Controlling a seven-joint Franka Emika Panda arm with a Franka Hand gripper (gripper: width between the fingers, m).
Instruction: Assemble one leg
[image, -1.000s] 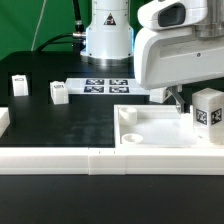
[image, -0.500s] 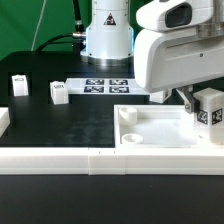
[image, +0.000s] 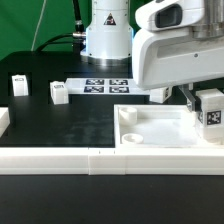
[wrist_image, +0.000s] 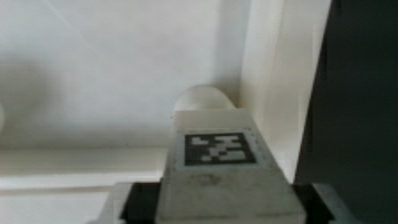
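My gripper (image: 203, 99) is shut on a leg (image: 211, 110), a small white block with a black-and-white tag. It holds the leg upright in the hole at the right corner of the large white panel (image: 160, 132). In the wrist view the leg (wrist_image: 219, 150) stands between my gripper's (wrist_image: 219, 207) dark fingers, its far end in the white panel's hole near the panel's edge. Two more legs (image: 58, 92) (image: 19, 84) stand on the black table at the exterior view's left.
The marker board (image: 105, 86) lies in front of the robot base. A long white rail (image: 90, 160) runs along the front. Another white part (image: 3, 118) sits at the left edge. A round hole (image: 129, 137) shows in the panel's near corner.
The gripper has closed on the leg in the panel. Nothing else has moved.
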